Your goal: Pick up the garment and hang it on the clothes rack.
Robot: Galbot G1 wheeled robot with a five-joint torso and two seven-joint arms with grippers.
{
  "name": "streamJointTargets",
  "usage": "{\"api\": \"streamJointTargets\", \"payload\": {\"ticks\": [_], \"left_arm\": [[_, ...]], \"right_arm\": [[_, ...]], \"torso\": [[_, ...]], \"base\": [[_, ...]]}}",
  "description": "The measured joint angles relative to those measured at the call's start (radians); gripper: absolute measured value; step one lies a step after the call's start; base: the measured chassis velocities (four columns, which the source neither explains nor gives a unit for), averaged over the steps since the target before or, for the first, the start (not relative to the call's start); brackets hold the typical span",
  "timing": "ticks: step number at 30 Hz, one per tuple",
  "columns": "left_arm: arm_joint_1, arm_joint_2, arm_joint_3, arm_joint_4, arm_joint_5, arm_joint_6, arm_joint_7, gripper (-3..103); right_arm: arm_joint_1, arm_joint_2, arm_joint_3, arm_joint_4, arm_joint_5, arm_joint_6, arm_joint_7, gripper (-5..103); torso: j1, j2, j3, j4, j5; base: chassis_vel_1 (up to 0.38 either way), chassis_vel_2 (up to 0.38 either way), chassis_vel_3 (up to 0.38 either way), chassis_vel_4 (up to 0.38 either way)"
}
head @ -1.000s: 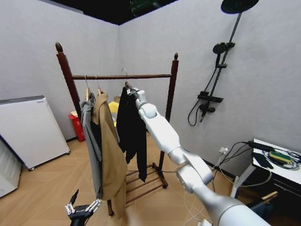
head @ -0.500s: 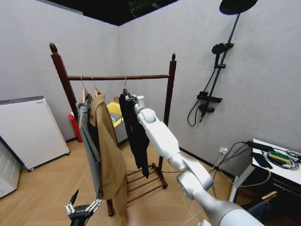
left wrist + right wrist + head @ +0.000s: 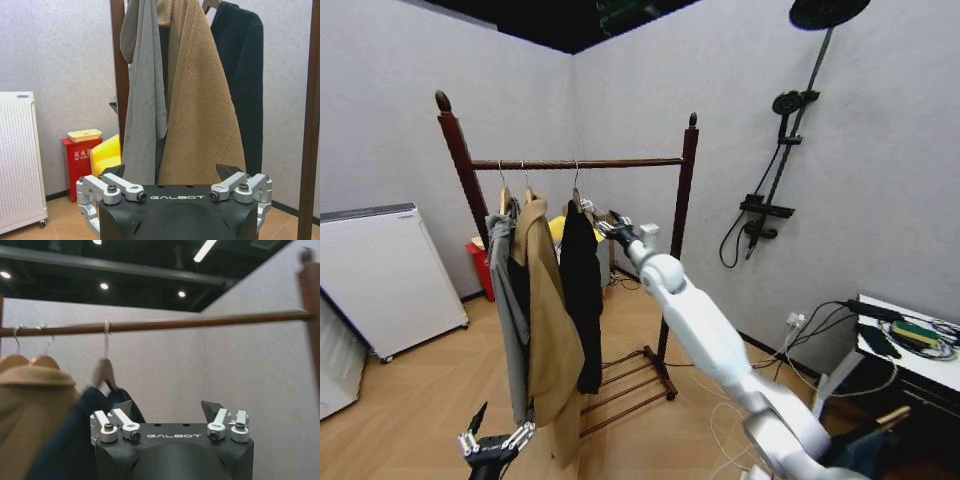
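Black jacket (image 3: 582,290) hangs by its metal hook (image 3: 576,172) from the top rail of the wooden clothes rack (image 3: 682,190), about mid-rail. Just left of it on the same rail: a tan coat (image 3: 548,320), then a grey garment (image 3: 508,290), each on its own hanger. The jacket's left side touches the tan coat.

Right arm reaches out toward the rack; right pincer (image 3: 605,226) sits just right of the jacket's shoulder, below the rail, open and holding nothing. In the right wrist view the pincer (image 3: 168,411) has its jaws spread, the jacket collar (image 3: 95,400) and hanger just beyond them.

Left pincer (image 3: 492,444) is parked low and near, left of the rack's base, fingers (image 3: 107,182) spread open, empty.
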Motion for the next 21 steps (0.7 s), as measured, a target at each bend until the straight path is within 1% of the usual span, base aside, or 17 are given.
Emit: {"api": "streamJointTargets", "payload": {"ticks": [2,3,5,6,7,8,9,10,11,12,13,14,15,16,17,19,21], "left_arm": [[0.000,0.000,0.000,0.000,0.000,0.000,-0.001,100],[0.000,0.000,0.000,0.000,0.000,0.000,-0.001,100],[0.000,0.000,0.000,0.000,0.000,0.000,0.000,100],[0.000,0.000,0.000,0.000,0.000,0.000,0.000,100],[0.000,0.000,0.000,0.000,0.000,0.000,-0.001,100],[0.000,0.000,0.000,0.000,0.000,0.000,-0.001,100],[0.000,0.000,0.000,0.000,0.000,0.000,-0.001,100],[0.000,0.000,0.000,0.000,0.000,0.000,-0.001,100],[0.000,0.000,0.000,0.000,0.000,0.000,-0.001,100],[0.000,0.000,0.000,0.000,0.000,0.000,0.000,100],[0.000,0.000,0.000,0.000,0.000,0.000,0.000,100],[0.000,0.000,0.000,0.000,0.000,0.000,0.000,100],[0.000,0.000,0.000,0.000,0.000,0.000,0.000,100],[0.000,0.000,0.000,0.000,0.000,0.000,-0.001,100],[0.000,0.000,0.000,0.000,0.000,0.000,-0.001,100],[0.000,0.000,0.000,0.000,0.000,0.000,-0.001,100],[0.000,0.000,0.000,0.000,0.000,0.000,-0.001,100]], "right_arm": [[-0.199,-0.135,0.152,0.148,0.026,-0.007,-0.012,89],[-0.199,-0.135,0.152,0.148,0.026,-0.007,-0.012,89],[-0.390,-0.179,0.271,0.263,0.006,0.011,-0.031,97],[-0.390,-0.179,0.271,0.263,0.006,0.011,-0.031,97],[-0.526,-0.172,0.349,0.334,-0.021,0.029,-0.045,99],[-0.681,-0.136,0.434,0.410,-0.058,0.055,-0.067,100],[-0.681,-0.136,0.434,0.410,-0.058,0.055,-0.067,100],[-0.843,-0.074,0.500,0.469,-0.101,0.086,-0.085,100],[-0.843,-0.074,0.500,0.469,-0.101,0.086,-0.085,100],[-0.999,0.014,0.555,0.519,-0.149,0.138,-0.100,100],[-1.087,0.060,0.584,0.542,-0.173,0.176,-0.118,100],[-1.087,0.060,0.584,0.542,-0.173,0.176,-0.118,100],[-1.176,0.098,0.611,0.561,-0.200,0.224,-0.142,100],[-1.281,0.132,0.635,0.571,-0.244,0.291,-0.160,100],[-1.281,0.132,0.635,0.571,-0.244,0.291,-0.160,100],[-1.392,0.171,0.652,0.571,-0.310,0.389,-0.168,100],[-1.415,0.184,0.652,0.571,-0.329,0.411,-0.167,100]], "torso": [[0.000,0.000,0.000,-0.0013,0.0000],[0.000,0.000,0.000,-0.0013,0.0000],[0.000,0.000,0.000,-0.0008,-0.0005],[0.000,0.000,0.000,-0.0008,-0.0005],[0.000,0.000,0.000,-0.0003,0.0002],[0.000,0.000,0.000,-0.0003,-0.0002],[0.000,0.000,0.000,-0.0003,-0.0002],[0.000,0.000,0.000,-0.0008,-0.0004],[0.000,0.000,0.000,-0.0008,-0.0004],[0.000,0.000,0.000,-0.0008,0.0000],[0.000,0.000,0.000,-0.0008,0.0002],[0.000,0.000,0.000,-0.0008,0.0002],[0.000,0.000,0.000,-0.0009,-0.0010],[0.000,0.000,0.000,-0.0007,-0.0009],[0.000,0.000,0.000,-0.0007,-0.0009],[0.000,0.000,0.000,-0.0007,-0.0009],[0.000,0.000,0.000,-0.0006,-0.0008]], "base": [[0.000,0.000,0.000,0.000],[0.000,0.000,0.000,0.000],[0.000,0.000,0.000,0.000],[0.000,0.000,0.000,0.000],[0.000,0.000,0.000,0.000],[0.000,0.000,0.000,0.000],[0.000,0.000,0.000,0.000],[0.000,0.000,0.000,0.000],[0.000,0.000,0.000,0.000],[0.000,0.000,0.000,0.000],[0.000,0.000,0.000,0.000],[0.000,0.000,0.000,0.000],[0.000,0.000,0.000,0.000],[0.000,0.000,0.000,0.000],[0.000,0.000,0.000,0.000],[0.000,0.000,0.000,0.000],[0.000,0.000,0.000,0.000]]}}
